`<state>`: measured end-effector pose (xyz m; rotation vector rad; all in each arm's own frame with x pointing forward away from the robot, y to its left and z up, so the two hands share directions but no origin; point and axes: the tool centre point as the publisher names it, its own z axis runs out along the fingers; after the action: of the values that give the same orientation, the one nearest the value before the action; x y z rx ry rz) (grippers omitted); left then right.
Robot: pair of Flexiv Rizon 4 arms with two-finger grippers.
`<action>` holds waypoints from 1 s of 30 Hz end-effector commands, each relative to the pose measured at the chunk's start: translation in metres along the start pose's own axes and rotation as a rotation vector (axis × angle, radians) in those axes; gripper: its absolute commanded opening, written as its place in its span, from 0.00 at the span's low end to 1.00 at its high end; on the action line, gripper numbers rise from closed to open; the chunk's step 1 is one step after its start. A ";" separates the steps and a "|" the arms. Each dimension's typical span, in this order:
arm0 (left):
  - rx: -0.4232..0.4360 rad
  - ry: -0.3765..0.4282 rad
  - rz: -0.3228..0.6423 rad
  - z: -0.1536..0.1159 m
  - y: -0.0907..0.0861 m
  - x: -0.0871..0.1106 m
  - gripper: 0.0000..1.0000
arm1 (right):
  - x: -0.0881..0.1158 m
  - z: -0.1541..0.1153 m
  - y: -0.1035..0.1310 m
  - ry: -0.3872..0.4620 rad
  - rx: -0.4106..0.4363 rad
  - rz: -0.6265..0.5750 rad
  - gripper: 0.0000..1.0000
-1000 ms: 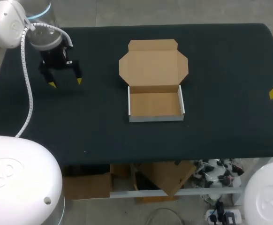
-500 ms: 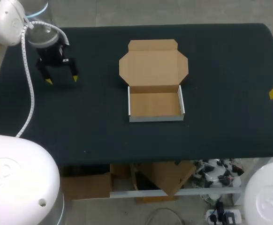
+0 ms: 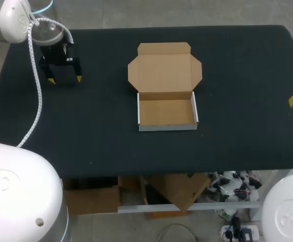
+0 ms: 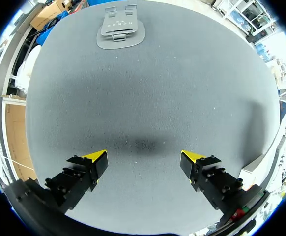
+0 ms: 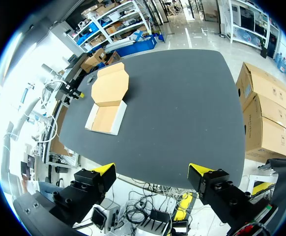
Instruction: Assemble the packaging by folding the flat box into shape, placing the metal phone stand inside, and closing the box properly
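The cardboard box [image 3: 166,112] stands in the middle of the table as an open tray, its lid [image 3: 164,68] lying flat behind it. Nothing is in the tray. My left gripper [image 3: 64,79] hovers open near the table's far left corner, well left of the box. In the left wrist view the grey metal phone stand [image 4: 120,29] lies flat on the cloth, well ahead of the open left gripper [image 4: 145,160]. The head view does not show the stand. My right gripper [image 5: 152,174] is open off the table's right edge, far from the box [image 5: 107,101]; one yellow fingertip [image 3: 292,100] shows in the head view.
The black table [image 3: 237,75] carries only the box and the stand. My left arm's white cable [image 3: 35,101] hangs over the table's left side.
My left gripper has moved away from me and slightly left, toward the far left corner, still open. The box and the right arm have not moved.
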<state>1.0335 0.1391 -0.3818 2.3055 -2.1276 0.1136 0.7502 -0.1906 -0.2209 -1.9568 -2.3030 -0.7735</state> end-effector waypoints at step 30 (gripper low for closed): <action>0.009 -0.008 -0.003 0.013 -0.058 -0.025 1.00 | 0.000 -0.001 -0.001 0.000 0.001 0.000 1.00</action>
<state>1.0843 0.1667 -0.3914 2.3253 -2.1366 0.1263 0.7503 -0.1906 -0.2210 -1.9567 -2.3030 -0.7736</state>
